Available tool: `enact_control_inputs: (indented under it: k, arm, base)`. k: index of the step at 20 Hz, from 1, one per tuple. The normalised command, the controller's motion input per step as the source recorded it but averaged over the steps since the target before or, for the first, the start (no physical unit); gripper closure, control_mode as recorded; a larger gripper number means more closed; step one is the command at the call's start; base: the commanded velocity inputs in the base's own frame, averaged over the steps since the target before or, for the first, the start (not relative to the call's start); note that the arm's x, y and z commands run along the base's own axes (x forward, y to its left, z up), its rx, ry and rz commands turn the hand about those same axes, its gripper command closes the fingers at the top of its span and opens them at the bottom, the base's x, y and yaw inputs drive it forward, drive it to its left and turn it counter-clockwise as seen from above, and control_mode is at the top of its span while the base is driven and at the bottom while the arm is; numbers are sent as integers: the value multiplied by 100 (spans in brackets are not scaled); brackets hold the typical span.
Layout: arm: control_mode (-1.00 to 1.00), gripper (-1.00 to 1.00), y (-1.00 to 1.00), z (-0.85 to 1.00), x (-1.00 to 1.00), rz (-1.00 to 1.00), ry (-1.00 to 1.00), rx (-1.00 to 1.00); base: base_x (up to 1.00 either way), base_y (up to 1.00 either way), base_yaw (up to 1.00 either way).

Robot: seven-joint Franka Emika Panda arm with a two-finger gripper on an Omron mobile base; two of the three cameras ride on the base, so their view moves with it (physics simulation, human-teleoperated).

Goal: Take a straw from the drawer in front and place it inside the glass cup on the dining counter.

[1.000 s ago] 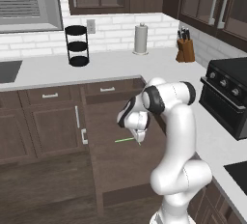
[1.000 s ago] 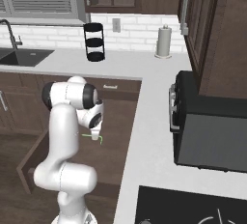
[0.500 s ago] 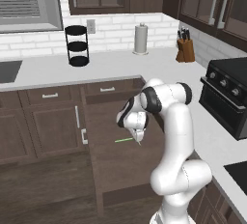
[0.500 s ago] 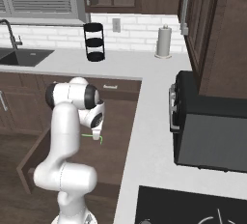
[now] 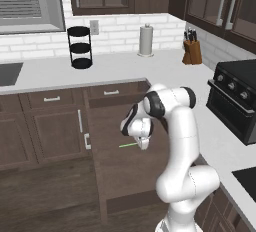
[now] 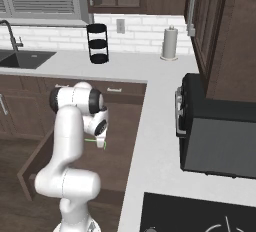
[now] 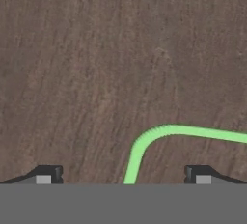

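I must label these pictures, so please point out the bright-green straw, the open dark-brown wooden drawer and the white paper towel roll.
bright-green straw [image 7: 166,131]: hand view, on its bend.
open dark-brown wooden drawer [image 5: 112,163]: left base view, on its bare floor.
white paper towel roll [image 5: 146,40]: left base view, on its side.

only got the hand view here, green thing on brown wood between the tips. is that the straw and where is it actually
Observer: Yes, that's the straw, lying on the floor of the open drawer, which is pulled out from under the worktop.
Operator: is the end effector down on it yet
Observer: The end effector hangs just over the straw's right end, jaws open, nothing held.
Operator: hand view shows a bend in it, is it straight from the base cams
Observer: From the left base view the visible part looks like a short straight stretch; the rest is behind the end effector.
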Motion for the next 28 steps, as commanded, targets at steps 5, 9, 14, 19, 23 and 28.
enact_control_inputs:
  k: [5, 9, 14, 19, 23, 28]
  arm:
    - [-100, -100, 5, -22, 0, 0, 5, -6]
    - [-100, -100, 6, -20, 1, 0, 6, -5]
    - [-100, -100, 5, -17, 6, 0, 4, -3]
    - [-100, -100, 8, -32, 0, 0, 2, -6]
    - [-100, -100, 7, -36, 0, 0, 0, -5]
    - [-100, -100, 4, -40, 0, 0, 0, -4]
  base:
    - [0, 0, 0]
    - [0, 0, 0]
    - [0, 0, 0]
    - [0, 0, 0]
    - [0, 0, 0]
    - [0, 0, 0]
